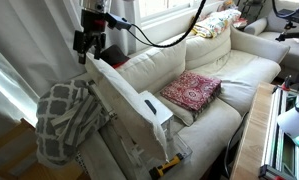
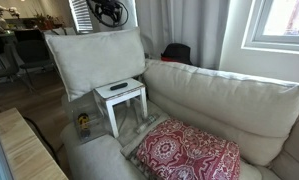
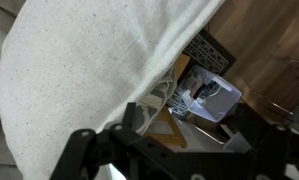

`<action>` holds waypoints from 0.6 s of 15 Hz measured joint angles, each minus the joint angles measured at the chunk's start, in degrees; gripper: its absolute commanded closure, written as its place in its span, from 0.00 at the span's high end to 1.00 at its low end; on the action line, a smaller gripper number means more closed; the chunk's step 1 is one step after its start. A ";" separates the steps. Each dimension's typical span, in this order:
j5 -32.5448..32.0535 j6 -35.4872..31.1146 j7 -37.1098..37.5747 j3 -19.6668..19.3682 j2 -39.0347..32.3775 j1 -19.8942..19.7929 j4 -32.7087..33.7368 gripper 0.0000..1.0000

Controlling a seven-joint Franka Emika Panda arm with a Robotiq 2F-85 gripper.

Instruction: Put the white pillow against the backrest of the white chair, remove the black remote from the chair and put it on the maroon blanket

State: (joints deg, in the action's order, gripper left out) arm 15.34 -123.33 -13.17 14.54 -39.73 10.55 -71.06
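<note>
The tool (image 1: 86, 47), jaws spread and empty, hangs just above the white pillow (image 2: 94, 58), which stands upright at the end of the white sofa (image 2: 224, 100). The black remote (image 2: 119, 86) lies on a small white chair (image 2: 139, 91) at that same end, and the maroon blanket (image 2: 189, 152) lies on the sofa's seat.

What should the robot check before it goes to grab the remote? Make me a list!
1. Pillow standing upright at the back of the little white chair: ok.
2. Fingers open and empty, up above the pillow: ok.
3. Remote in plain sight on the chair's seat, nothing on top of it: ok.
4. Blanket spread on the sofa with room on top: ok.
5. Pillow steady enough not to tip when the chair gets nudged: cannot tell.
</note>
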 measured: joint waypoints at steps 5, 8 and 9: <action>4.20 0.00 -4.31 0.68 6.54 -3.81 -7.09 1.00; 8.62 0.99 -9.02 1.03 10.77 -7.79 -14.41 1.00; 10.07 1.95 -10.83 1.05 11.92 -9.15 -16.95 1.00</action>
State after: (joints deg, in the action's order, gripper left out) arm 25.41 -121.38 -24.00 15.59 -27.81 1.40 -88.01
